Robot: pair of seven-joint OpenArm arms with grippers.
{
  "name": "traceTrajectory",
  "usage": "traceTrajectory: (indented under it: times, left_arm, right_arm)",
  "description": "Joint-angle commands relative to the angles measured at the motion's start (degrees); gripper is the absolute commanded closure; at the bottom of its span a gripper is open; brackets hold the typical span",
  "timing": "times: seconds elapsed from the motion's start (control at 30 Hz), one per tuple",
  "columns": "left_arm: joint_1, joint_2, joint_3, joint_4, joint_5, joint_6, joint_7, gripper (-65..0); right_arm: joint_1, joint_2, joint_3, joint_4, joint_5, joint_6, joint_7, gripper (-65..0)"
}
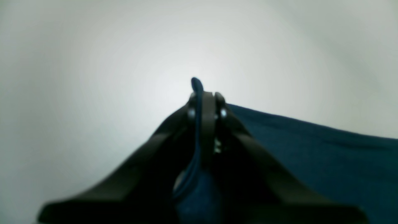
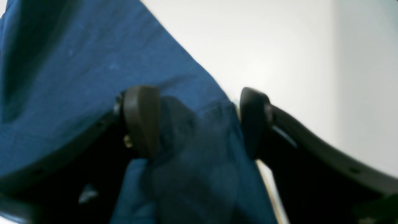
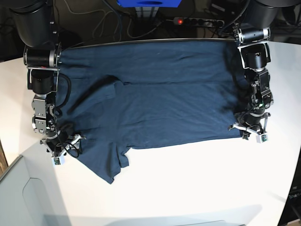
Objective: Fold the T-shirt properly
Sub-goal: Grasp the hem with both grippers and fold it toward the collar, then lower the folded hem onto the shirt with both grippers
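On white table (image 3: 188, 188), T-shirt (image 3: 164, 103) spread flat

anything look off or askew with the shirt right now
The dark navy-blue cotton T-shirt lies unevenly on the white table: one sleeve juts out past the near edge. The left gripper is pinching fabric, while the right gripper straddles it, jaws apart.

Soft matt cotton T-shirt (image 3: 164, 103), smooth white table (image 3: 188, 183)

White table (image 3: 188, 183), cables (image 3: 108, 21), power strip (image 3: 197, 21) behind.
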Motion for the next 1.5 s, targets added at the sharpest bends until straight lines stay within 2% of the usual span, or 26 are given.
traceTrajectory:
  times: [0.0,0.13,0.17,0.2,0.3,0.4,0.6,0.73,0.93,1.03,1.23,1.47]
  left_arm:
    - [-0.7,-0.5,-0.1,0.6,0.2,0.0,0.8,0.0]
    - [-0.7,-0.5,-0.1,0.8,0.2,0.0,0.8,0.0]
    - [-0.7,-0.5,-0.1,1.1,0.2,0.0,0.8,0.0]
    - [-0.7,-0.5,-0.1,1.3,0.2,0.0,0.9,0.0]
    - [-0.7,-0.8,-0.5,1.4,0.1,0.0,1.8,0.0]
    - [-0.7,-1.3,-0.6,3.3,-0.3,0.0,4.0,0.0]
    - [3.0,-1.1,-0.7,14.2,-0.4,0.0,7.5,0.0]
    - [7.0,-0.9,-1.7,23.0,-0.5,0.0,9.5,0.0]
    - [10.9,2.0,-10.7,32.8,-0.4,-0.5,13.9,0.0]
    - [12.7,2.7,-12.6,35.9,-0.4,-0.5,16.1,0.0]
    - [17.9,4.6,-12.9,40.6,-0.4,-0.5,16.4,0.0]
    - [24.9,7.1,-13.3,43.1,-0.5,-0.5,16.0,0.0]
  right_arm:
    - [1.3,0.7,0.0,0.7,0.5,-0.7,-0.3,-28.4]
    - [1.3,0.8,0.5,1.0,0.5,-0.7,-0.3,-5.7]
    - [1.3,0.8,0.6,1.0,0.5,-0.7,-0.3,-1.5]
    - [1.3,0.8,0.6,1.1,0.5,-0.7,-0.3,0.0]
    - [0.2,0.8,0.6,4.2,0.6,-0.6,-0.4,-0.3]
    - [-3.5,1.5,0.6,11.9,0.7,-0.6,-0.7,-0.1]
    - [-10.2,1.9,1.0,24.2,0.7,-0.6,-0.7,-0.1]
    - [-15.1,1.8,5.5,31.2,0.7,-0.4,-0.7,-0.2]
    - [-22.4,1.6,11.1,40.3,0.7,4.1,-0.7,-0.2]
    - [-26.7,1.6,11.7,45.1,0.7,4.1,-0.7,-0.2]
    - [-34.8,1.8,12.5,53.0,0.7,4.1,-0.4,-0.2]
    - [-40.4,1.6,16.9,54.7,0.7,4.1,-0.4,-0.2]
